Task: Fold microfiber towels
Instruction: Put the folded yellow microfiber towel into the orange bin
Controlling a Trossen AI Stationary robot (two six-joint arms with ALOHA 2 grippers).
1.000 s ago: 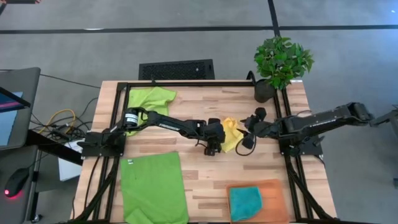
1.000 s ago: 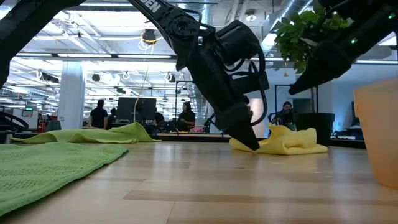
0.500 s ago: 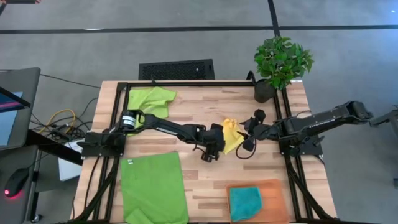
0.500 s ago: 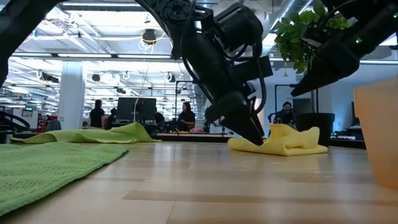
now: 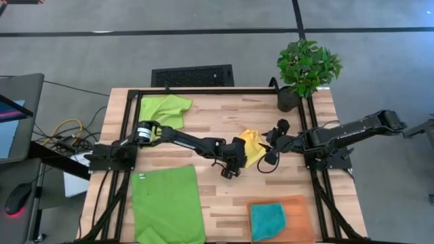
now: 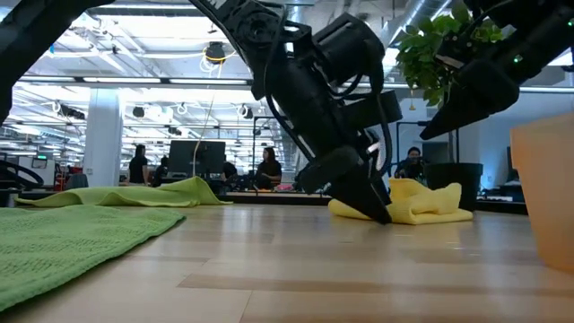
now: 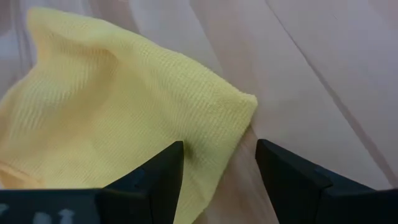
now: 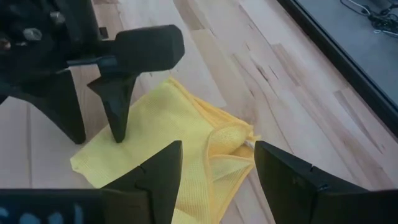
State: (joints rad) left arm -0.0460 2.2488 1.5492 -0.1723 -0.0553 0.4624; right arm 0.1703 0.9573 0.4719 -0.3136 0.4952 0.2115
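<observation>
Lying flat at the table's near edge: one lime green towel point(image 5: 167, 203), with the teal towel point(image 5: 267, 220) in the orange bin point(image 5: 298, 207). Mid-table, left gripper point(image 5: 232, 169), fingers spread, tips at the crumpled yellow towel point(image 5: 252, 146); right gripper point(image 5: 268, 157) spread just above it. Second lime green towel point(image 5: 164, 107) far left.

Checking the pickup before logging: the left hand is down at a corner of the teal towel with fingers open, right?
Not teal. The left hand is down at a corner of the yellow towel, fingers open, as the left wrist view shows.
</observation>
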